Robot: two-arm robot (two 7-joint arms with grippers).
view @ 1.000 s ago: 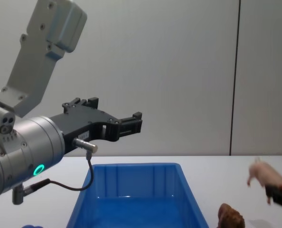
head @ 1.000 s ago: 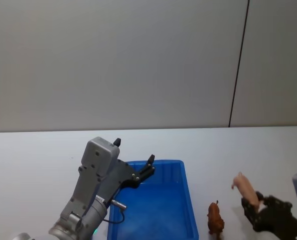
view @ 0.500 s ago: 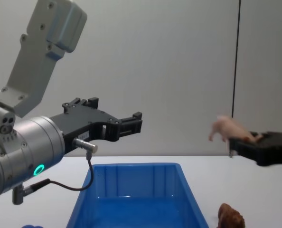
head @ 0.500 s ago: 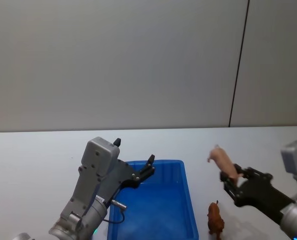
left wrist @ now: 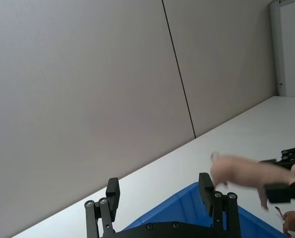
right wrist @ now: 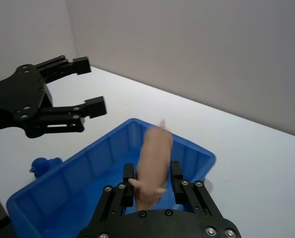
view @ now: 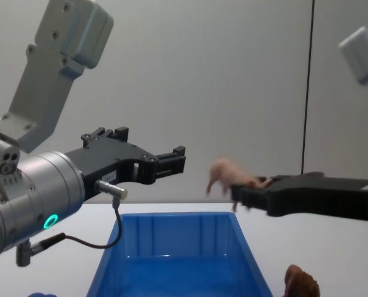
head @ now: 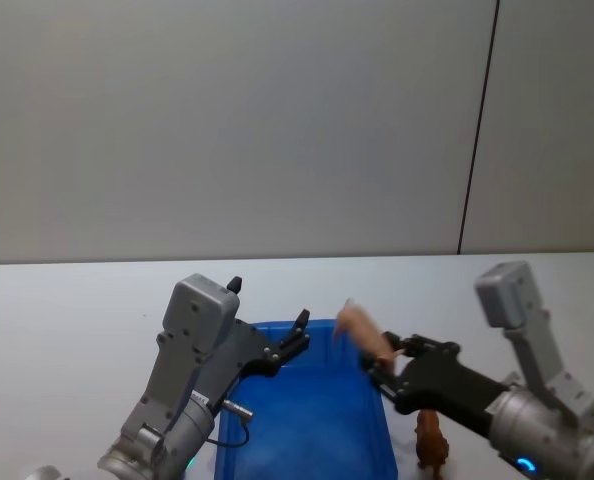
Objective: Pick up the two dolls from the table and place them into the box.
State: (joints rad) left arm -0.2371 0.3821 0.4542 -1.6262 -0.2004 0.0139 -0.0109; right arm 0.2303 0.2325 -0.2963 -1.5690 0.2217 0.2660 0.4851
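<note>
Pale pink plastic pig (head: 362, 328) is up in the air, pinched between the jaws of the right gripper (head: 385, 358). The jaws are clamped on its body from both sides, and its tail end pokes out past the tips. In the right wrist view the pig (right wrist: 155, 158) sits squarely between the two black fingers (right wrist: 129, 174).

Straight below those jaws is the blue box (head: 277, 326). The pig hangs above its open top near the right wall, not touching the rim. From the chest view it's well above the box (view: 171, 216), so there's a clear gap under the pig (view: 227, 173).

The other doll, the shaggy reddish-brown one (head: 430, 440), is on the white tabletop (head: 77, 320). It stands below the right jaws and back toward the robot, just outside the box's right wall. Nothing is touching it.

The left gripper (head: 268, 302) hangs over the far left part of the box with its jaws spread apart and nothing between them. They point across at the right jaws, and the pig is in the space between the two grippers without touching the left one.

A small blue object (right wrist: 40, 166) sits on the tabletop outside the box, on the left gripper's side and well apart from the right jaws.
</note>
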